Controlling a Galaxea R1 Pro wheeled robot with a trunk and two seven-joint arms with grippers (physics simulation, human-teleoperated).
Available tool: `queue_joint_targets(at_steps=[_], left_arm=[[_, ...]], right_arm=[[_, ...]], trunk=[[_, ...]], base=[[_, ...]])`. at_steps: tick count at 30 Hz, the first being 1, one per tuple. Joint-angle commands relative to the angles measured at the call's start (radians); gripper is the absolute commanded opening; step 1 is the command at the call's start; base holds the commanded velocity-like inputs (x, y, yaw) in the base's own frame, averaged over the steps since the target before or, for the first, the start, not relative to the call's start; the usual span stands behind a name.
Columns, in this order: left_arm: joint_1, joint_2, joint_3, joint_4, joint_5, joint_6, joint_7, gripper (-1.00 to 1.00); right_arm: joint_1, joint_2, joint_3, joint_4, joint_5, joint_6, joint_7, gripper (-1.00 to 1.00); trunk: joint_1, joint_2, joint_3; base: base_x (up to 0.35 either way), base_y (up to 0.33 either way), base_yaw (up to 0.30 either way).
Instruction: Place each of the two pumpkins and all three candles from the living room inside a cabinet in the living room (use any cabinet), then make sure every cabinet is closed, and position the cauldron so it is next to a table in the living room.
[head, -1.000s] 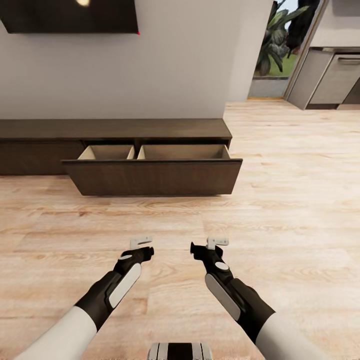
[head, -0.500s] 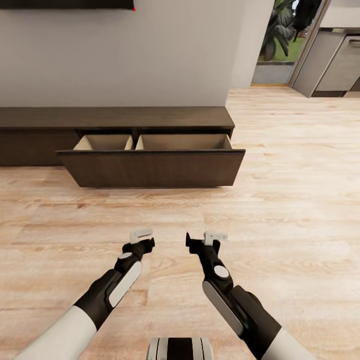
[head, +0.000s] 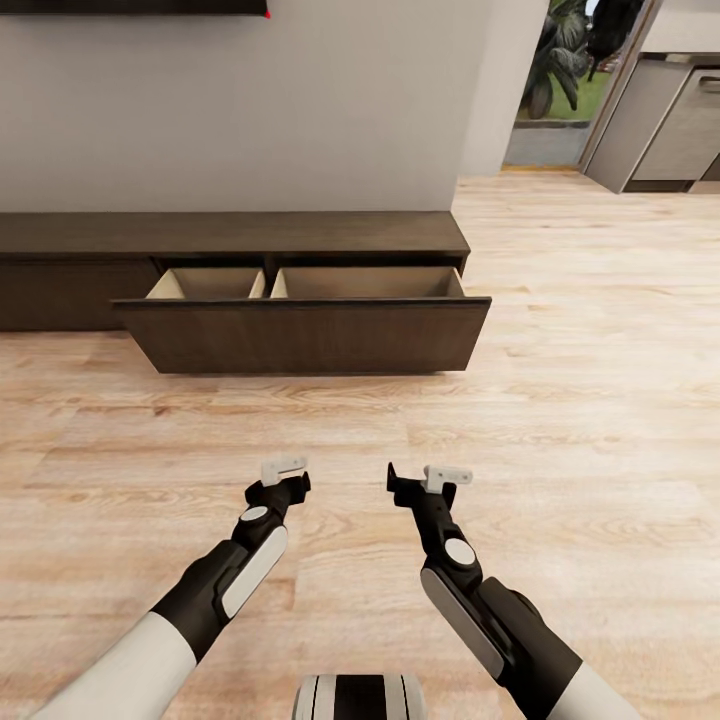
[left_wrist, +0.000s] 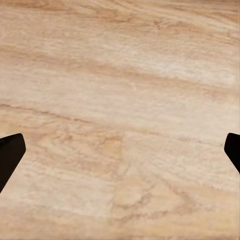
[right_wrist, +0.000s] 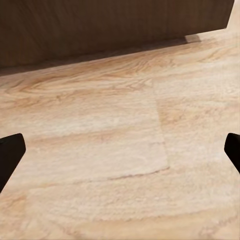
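- Against the grey wall, cabinet (head: 230, 235) runs low across the room; its wide drawer (head: 305, 325) is pulled out, pale wood inside, two compartments side by side, contents hidden behind the drawer front.
- Left gripper (head: 284, 478) hangs over the wood floor (head: 560, 420), well short of the drawer; fingers apart, tips at opposite edges of the left wrist view, bare floor between them.
- Right gripper (head: 425, 482) level with the left, just beside it; fingers apart, nothing between them.
- Right wrist view: floor, with the dark drawer front (right_wrist: 110, 25) ahead.
- Far right: doorway with plants (head: 565, 60), grey kitchen units (head: 665, 125).
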Motion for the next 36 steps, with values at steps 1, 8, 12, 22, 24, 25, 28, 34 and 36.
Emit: queue_joint_targets(at_steps=[1,8,12,22,24,25,28,34,36], left_arm=[[-0.001,0.001,-0.004,-0.002,0.005,0.003,0.008,1.00],[-0.001,0.002,-0.004,-0.001,0.005,0.004,0.007,1.00],[-0.001,0.000,-0.004,-0.001,0.005,0.004,0.006,1.00],[-0.001,0.000,-0.004,0.001,0.009,0.005,0.005,1.00],[-0.001,0.000,-0.004,0.002,0.009,0.005,0.005,1.00],[-0.001,0.001,-0.003,0.003,0.010,0.005,0.005,1.00],[-0.001,0.000,-0.003,0.015,0.009,0.005,0.005,1.00],[-0.001,0.004,-0.003,0.020,0.008,0.005,0.005,1.00],[-0.001,0.004,-0.003,0.020,0.008,0.005,0.005,1.00]], right_arm=[[-0.001,-0.001,0.003,-0.001,-0.005,0.003,-0.008,1.00],[-0.001,-0.001,0.002,0.004,-0.005,0.004,-0.008,1.00],[-0.001,0.000,0.001,0.022,-0.007,0.004,-0.010,1.00],[-0.001,0.007,-0.001,0.100,-0.006,0.003,-0.011,1.00],[-0.001,0.009,-0.001,0.104,-0.006,0.002,-0.011,1.00],[-0.001,0.009,-0.001,0.105,-0.006,0.002,-0.011,1.00],[-0.001,0.009,-0.001,0.105,-0.004,0.001,-0.011,1.00],[-0.001,0.009,-0.001,0.106,-0.004,0.001,-0.011,1.00],[-0.001,0.009,-0.002,0.106,-0.004,0.001,-0.011,1.00]], trunk=[[0.000,0.000,-0.001],[0.000,0.000,-0.001],[0.000,0.000,-0.001],[0.000,0.000,-0.001],[0.000,0.000,-0.001],[0.000,0.000,-0.001],[0.000,0.000,-0.001],[0.000,0.000,-0.001],[0.000,0.000,-0.001]], base=[[0.000,0.000,0.000],[0.123,0.000,0.000],[0.282,0.000,0.000],[0.282,0.000,0.000],[0.299,0.000,0.000],[0.301,0.000,0.000],[0.303,0.000,0.000],[0.304,0.000,0.000],[0.304,0.000,0.000]])
